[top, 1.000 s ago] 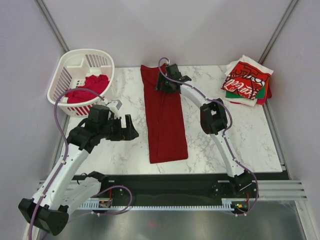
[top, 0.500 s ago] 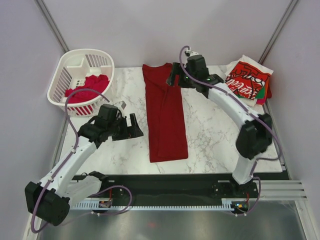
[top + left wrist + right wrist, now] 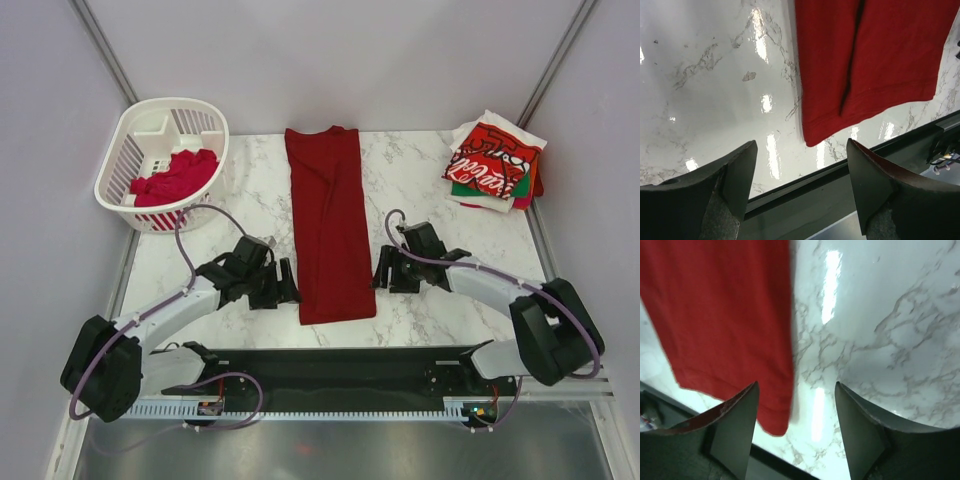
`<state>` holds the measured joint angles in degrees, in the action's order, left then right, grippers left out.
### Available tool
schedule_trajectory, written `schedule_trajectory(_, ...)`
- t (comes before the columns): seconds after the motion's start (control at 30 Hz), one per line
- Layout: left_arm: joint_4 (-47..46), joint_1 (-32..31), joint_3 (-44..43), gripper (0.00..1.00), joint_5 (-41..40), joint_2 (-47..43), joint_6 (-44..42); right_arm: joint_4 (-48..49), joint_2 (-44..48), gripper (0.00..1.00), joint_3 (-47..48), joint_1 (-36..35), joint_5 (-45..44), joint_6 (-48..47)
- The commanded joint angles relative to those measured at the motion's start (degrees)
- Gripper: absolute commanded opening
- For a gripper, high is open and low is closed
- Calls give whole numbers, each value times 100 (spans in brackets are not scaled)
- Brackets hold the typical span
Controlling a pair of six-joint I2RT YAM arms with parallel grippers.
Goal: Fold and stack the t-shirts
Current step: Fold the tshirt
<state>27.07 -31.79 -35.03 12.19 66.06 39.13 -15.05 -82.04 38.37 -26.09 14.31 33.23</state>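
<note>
A dark red t-shirt lies flat in the middle of the desk, folded lengthwise into a long narrow strip that runs from the far edge toward the near edge. Its hem end points at the arms.

The left tool sits low over the desk just beside the near left corner of the strip. In the left wrist view its two fingers stand wide apart with nothing between them but bare marble and the desk's near edge. The shirt's hem corner lies just ahead of them, and the tool holds nothing.

The right tool sits just beside the near right corner of the same strip, facing the left one across the cloth. Its fingers are also spread wide and grip nothing. The shirt's right edge runs down toward the gap between them, and the left finger overlaps the corner in that view. Whether it touches the cloth cannot be told.

At the far left corner a white slotted basket holds a crumpled red shirt. At the far right corner sits a stack of folded shirts, with a red one bearing white Coca-Cola script on top and green and white layers showing under it.
</note>
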Motion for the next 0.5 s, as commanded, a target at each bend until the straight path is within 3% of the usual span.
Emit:
schedule_trajectory(0.0, -641, -117, 206, 79, 3, 29, 481, 520, 697, 69, -364, -19, 599, 288)
schedule_trajectory(0.23, -861, -442, 295, 74, -93, 292, 674, 801, 1111, 64, -1305, -133, 995, 710)
schedule_trajectory(0.47, -1002, -723, 338, 71, -173, 592, 885, 1091, 1182, 61, -1640, -265, 995, 922)
